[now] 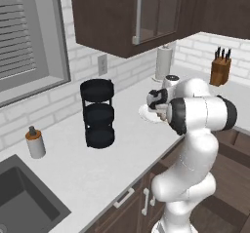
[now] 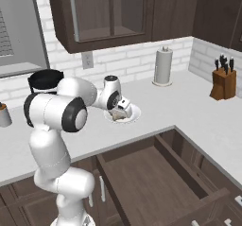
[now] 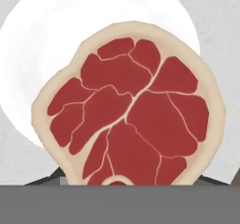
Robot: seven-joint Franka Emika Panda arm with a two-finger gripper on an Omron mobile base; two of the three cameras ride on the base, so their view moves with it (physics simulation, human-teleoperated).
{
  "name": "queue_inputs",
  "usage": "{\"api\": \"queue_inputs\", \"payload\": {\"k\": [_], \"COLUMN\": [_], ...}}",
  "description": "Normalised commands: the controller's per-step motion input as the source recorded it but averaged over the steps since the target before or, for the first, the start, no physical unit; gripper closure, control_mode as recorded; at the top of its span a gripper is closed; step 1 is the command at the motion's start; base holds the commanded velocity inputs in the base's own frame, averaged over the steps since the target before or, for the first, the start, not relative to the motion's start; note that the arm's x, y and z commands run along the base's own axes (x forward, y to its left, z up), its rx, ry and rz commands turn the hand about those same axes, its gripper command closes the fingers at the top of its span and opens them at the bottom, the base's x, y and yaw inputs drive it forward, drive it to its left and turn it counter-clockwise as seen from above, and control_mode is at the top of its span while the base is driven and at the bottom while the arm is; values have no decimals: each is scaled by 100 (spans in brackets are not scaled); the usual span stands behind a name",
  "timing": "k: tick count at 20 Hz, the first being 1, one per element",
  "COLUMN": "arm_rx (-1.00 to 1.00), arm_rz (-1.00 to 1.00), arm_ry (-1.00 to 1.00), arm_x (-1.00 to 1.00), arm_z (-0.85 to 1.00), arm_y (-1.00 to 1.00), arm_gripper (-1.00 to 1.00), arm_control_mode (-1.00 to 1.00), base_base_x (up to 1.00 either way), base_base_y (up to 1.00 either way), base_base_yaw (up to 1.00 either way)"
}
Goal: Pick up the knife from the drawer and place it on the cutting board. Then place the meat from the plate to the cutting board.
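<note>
The small chunky piece of raw meat, red on top with a pale tan edge, sits right under the hand camera and looks very big there. It lies over the small round white plate, and the plate's rim peeks out behind it. In the right base view the meat is a little tan lump on the plate, which rests on the pale grey counter near the front edge.

The two-finger gripper is down at the plate, right on top of the meat. Its fingers are partly closed, not wide and not tight. They seem to be on the two sides of the meat, but the pictures do not show the tips clearly, so I cannot tell if the grip is firm. The meat looks like it is not lifted yet.

Below the counter, the wide dark brown wooden drawer is pulled open, and the part I can see has nothing in it. So I think the knife step is done, though the pictures do not prove it.

What is left, I think, is to squeeze the meat, lift it up and carry it to the cutting board.

Farther away stand a white paper towel roll and a tan wooden knife block.
</note>
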Motion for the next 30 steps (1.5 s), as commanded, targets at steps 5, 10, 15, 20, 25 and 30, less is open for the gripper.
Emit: {"api": "queue_inputs", "payload": {"k": [5, 10, 15, 20, 25, 30], "arm_rx": [4, 1, -1, -2, -1, 0], "arm_rz": [12, 13, 15, 9, 8, 2], "arm_ry": [-5, -1, -9, -18, -17, -3], "arm_x": [-100, -100, -100, -95, -96, -20], "arm_z": [83, 76, 69, 53, 46, 9], "arm_y": [0, 17, 30, 33, 15, 2], "arm_gripper": [100, 100, 100, 100, 100, 100], "arm_control_mode": [-100, -100, -100, -100, -100, 100], "base_base_x": [0, 0, 0, 0, 0, -80], "base_base_y": [0, 0, 0, 0, 0, 11], "base_base_yaw": [0, 0, 0, 0, 0, 9]}}
